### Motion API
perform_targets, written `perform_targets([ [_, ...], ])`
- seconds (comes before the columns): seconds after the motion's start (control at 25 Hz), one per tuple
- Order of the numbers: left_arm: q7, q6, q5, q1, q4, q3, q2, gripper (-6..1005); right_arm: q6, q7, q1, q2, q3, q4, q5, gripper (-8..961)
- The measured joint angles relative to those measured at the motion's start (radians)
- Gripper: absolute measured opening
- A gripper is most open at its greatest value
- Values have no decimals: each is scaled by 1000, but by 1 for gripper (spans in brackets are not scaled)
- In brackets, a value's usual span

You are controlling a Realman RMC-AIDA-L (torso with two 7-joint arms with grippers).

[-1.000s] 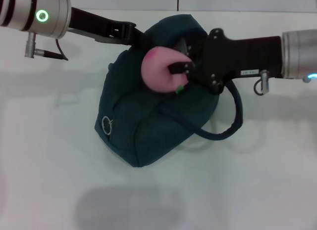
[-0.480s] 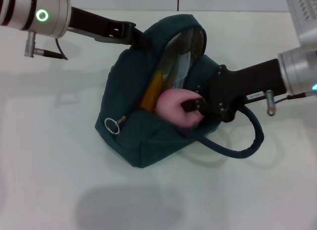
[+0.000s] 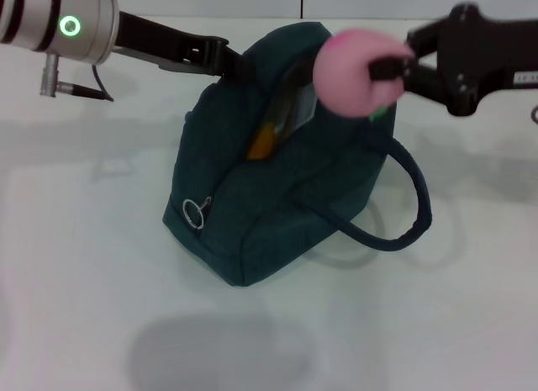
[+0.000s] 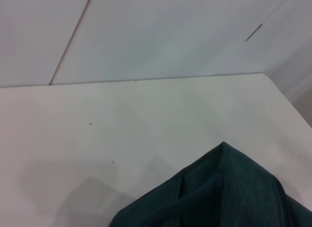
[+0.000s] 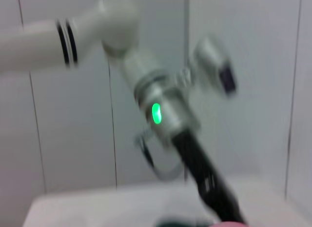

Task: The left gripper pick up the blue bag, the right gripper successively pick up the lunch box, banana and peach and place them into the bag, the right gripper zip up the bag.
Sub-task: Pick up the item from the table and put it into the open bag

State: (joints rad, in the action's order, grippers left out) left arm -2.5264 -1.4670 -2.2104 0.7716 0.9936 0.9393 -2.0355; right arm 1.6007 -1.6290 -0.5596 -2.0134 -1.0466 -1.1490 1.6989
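The blue bag [image 3: 269,198] stands upright mid-table with its top opening gaping. At the bag's far top corner is my left gripper [image 3: 238,66], shut on the fabric; the left wrist view shows only a corner of the blue bag [image 4: 229,188]. Through the opening I see the banana [image 3: 262,142] and part of the lunch box [image 3: 299,105]. My right gripper [image 3: 382,71] hangs above the bag's far right side. It is shut on the pink peach [image 3: 353,71], which is in the air and clear of the opening.
A metal ring zipper pull [image 3: 195,213] hangs on the bag's near left side. One loop handle [image 3: 408,219] droops onto the table at the right. In the right wrist view, the left arm's green-lit cuff [image 5: 157,113] shows ahead. White table surrounds the bag.
Half a second ago the peach was low at the bag's opening in my right gripper. It has since risen up and back to the right, still gripped. The left arm held still.
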Motion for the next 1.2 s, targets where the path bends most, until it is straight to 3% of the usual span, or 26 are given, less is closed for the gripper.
perform_targets([
  [0.04,0,0,0,0,0,0,0,79,0,0,0,0,0,0,0,51],
  [0.08,0,1,0,0,0,-1,-1,79,-7,98,-4,-4,-17,38,-110,52],
  [0.24,1,2,0,0,0,2,-2,79,-47,196,-40,-8,-89,120,-175,54],
  [0.48,1,2,0,1,0,1,0,80,-169,305,-90,-8,-230,227,-186,58],
  [0.76,2,2,-1,2,0,-2,1,80,-298,356,-84,-10,-355,235,-183,62],
  [1.2,2,0,0,2,-1,2,-2,81,-327,266,-102,-4,-377,295,-77,68],
])
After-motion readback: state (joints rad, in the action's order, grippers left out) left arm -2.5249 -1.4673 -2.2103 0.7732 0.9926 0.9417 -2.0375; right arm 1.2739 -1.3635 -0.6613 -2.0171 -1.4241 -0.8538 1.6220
